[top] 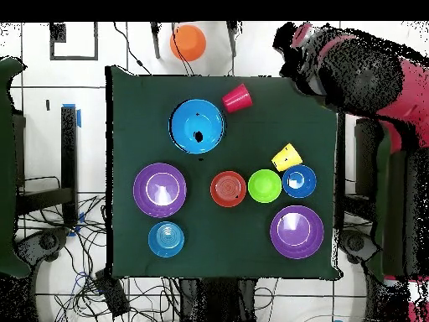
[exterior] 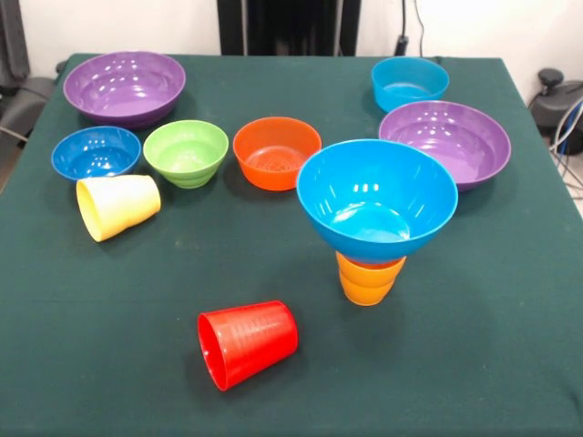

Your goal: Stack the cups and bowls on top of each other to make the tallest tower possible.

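A large blue bowl point(exterior: 376, 196) sits upright on an orange cup point(exterior: 367, 280), a short tower right of the table's middle; from overhead the bowl point(top: 197, 126) hides the cup. A red cup point(exterior: 246, 341) and a yellow cup point(exterior: 117, 205) lie on their sides. Standing singly are a dark blue bowl point(exterior: 96, 152), a green bowl point(exterior: 186, 152), an orange bowl point(exterior: 276, 152), a cyan bowl point(exterior: 409, 82) and two purple bowls point(exterior: 124, 86) point(exterior: 444, 141). My gripper point(top: 295, 52) shows only overhead, drawn back beyond the table's corner, far from all of them.
The green table point(exterior: 474, 364) drops off at its edges. In the overhead view the red and black arm point(top: 369, 80) hangs beside the table's right edge. A round orange object point(top: 188, 42) sits on the floor beyond the table. Cables lie on the floor.
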### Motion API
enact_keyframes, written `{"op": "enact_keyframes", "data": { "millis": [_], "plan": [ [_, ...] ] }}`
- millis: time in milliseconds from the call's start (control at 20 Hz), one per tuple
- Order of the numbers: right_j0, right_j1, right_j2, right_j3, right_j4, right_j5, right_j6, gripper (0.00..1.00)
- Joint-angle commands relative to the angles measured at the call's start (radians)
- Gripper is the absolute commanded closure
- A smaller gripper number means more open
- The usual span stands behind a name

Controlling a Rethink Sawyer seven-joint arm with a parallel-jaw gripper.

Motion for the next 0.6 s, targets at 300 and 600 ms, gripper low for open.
{"op": "enact_keyframes", "data": {
  "millis": [300,600],
  "plan": [
    [0.121,0.043,-0.078,-0.008,-0.224,-0.072,-0.094,0.00],
    [0.135,0.021,-0.089,0.037,-0.249,-0.128,-0.060,0.00]
  ]
}}
